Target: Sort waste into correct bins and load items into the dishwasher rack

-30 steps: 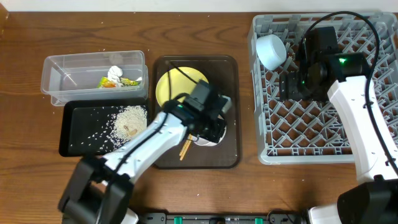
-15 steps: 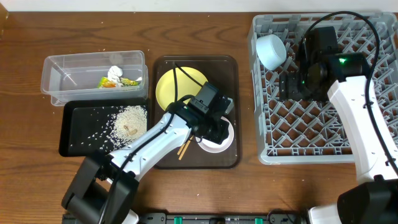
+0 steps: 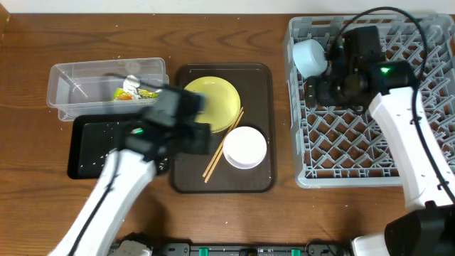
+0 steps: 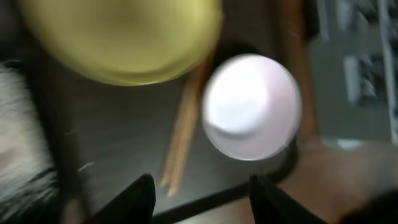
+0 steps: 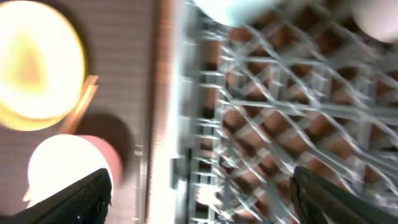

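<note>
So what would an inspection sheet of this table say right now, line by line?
Surface: wooden table, brown.
Job's things: snack wrapper and white scrap lie in the clear box; rice lies in the black tray; yellow plate, chopsticks and white bowl sit on the serving tray; light blue bowl sits in a corner of the rack.
Clutter: nothing seen.
Grippers: left tool open and empty above the serving tray; right tool open and empty over the rack's edge.
Cables: black cable loops above the right arm.
Surroundings: nothing seen.
</note>
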Robot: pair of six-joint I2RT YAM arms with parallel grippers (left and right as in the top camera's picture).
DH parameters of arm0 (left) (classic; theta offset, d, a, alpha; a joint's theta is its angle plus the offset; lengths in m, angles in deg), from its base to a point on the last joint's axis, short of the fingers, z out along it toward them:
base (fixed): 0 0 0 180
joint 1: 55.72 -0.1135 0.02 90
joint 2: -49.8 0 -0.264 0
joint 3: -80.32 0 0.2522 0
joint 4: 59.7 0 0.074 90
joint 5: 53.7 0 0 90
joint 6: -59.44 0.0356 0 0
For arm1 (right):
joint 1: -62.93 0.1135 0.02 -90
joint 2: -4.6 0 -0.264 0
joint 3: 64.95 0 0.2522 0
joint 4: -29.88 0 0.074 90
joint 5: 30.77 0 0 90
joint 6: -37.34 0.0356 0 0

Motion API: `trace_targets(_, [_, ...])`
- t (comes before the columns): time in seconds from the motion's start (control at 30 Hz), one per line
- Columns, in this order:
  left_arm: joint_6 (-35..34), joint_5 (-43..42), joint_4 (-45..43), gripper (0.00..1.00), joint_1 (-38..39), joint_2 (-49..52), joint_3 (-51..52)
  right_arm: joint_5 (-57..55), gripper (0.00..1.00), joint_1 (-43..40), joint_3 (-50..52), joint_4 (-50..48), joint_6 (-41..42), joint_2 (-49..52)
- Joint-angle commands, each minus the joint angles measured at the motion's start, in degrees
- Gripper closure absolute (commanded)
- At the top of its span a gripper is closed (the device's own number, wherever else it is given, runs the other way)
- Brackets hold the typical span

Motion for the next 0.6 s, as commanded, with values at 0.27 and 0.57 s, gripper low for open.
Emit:
trace_targets(0.27, [-1.6, 4.1, 7.9, 0.36, -20.8, -8.1, -0.9, 4.7, 0.11, 12.0, 1.0, -1.4, -3.9, 3.2])
trace_targets(0.57, [-1.6, 3.9, 8.4, 0.35, -23.1, -6.6, 0.2, 4.7, 0.27, 17.6, 1.9, -1.4, -2.0, 11.5])
